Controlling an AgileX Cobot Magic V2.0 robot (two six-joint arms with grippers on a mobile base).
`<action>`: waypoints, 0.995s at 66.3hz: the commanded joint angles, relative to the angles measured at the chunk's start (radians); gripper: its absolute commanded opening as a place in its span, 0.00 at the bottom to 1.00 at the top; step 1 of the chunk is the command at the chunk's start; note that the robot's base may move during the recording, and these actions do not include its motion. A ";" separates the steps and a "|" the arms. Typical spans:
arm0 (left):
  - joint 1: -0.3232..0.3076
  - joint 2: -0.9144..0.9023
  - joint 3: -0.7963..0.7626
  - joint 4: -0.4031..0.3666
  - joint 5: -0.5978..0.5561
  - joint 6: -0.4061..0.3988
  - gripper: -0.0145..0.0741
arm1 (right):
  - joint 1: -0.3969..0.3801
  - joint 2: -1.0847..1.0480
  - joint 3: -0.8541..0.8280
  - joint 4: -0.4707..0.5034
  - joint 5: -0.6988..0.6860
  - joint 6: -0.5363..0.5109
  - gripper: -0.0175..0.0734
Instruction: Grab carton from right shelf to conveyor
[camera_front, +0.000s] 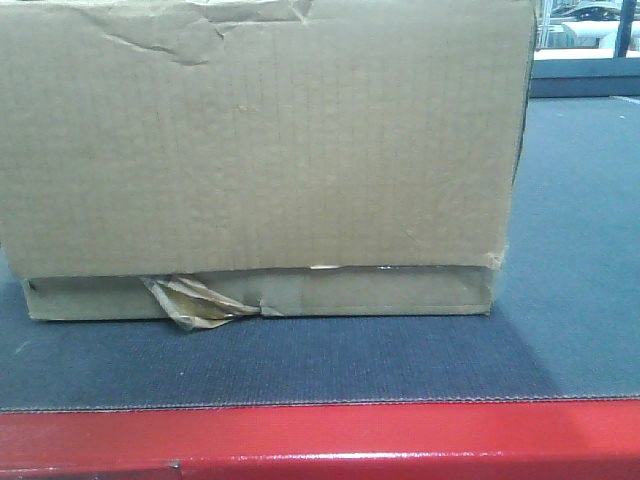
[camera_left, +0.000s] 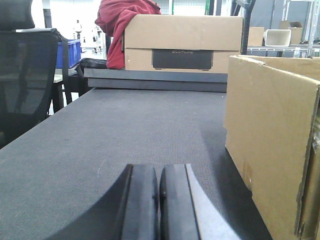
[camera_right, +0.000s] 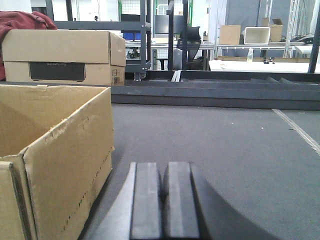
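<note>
The brown carton (camera_front: 260, 150) rests on the dark grey conveyor (camera_front: 570, 300) just behind its red edge (camera_front: 330, 440), with ragged tan tape (camera_front: 195, 302) at its lower flap. In the left wrist view the carton (camera_left: 270, 150) stands to the right of my left gripper (camera_left: 159, 172), which is shut and empty just above the conveyor (camera_left: 125, 130). In the right wrist view the open-topped carton (camera_right: 55, 150) stands to the left of my right gripper (camera_right: 164, 170), also shut and empty. Neither gripper touches it. The right shelf is out of view.
A second cardboard box (camera_left: 182, 42) with a red cloth (camera_left: 120, 22) on it stands beyond the far end of the belt, also seen as the box (camera_right: 62, 56) in the right wrist view. A black mesh chair (camera_left: 25, 75) stands left of the belt. Racks and tables (camera_right: 250, 45) fill the background.
</note>
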 joint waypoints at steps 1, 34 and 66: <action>-0.005 -0.005 0.000 -0.007 -0.025 0.004 0.18 | -0.004 -0.005 0.000 -0.012 -0.024 -0.010 0.11; -0.005 -0.005 0.000 -0.007 -0.025 0.004 0.18 | -0.057 -0.005 0.005 0.025 -0.008 -0.012 0.11; -0.005 -0.005 0.000 -0.007 -0.025 0.004 0.18 | -0.144 -0.180 0.319 0.180 -0.153 -0.155 0.11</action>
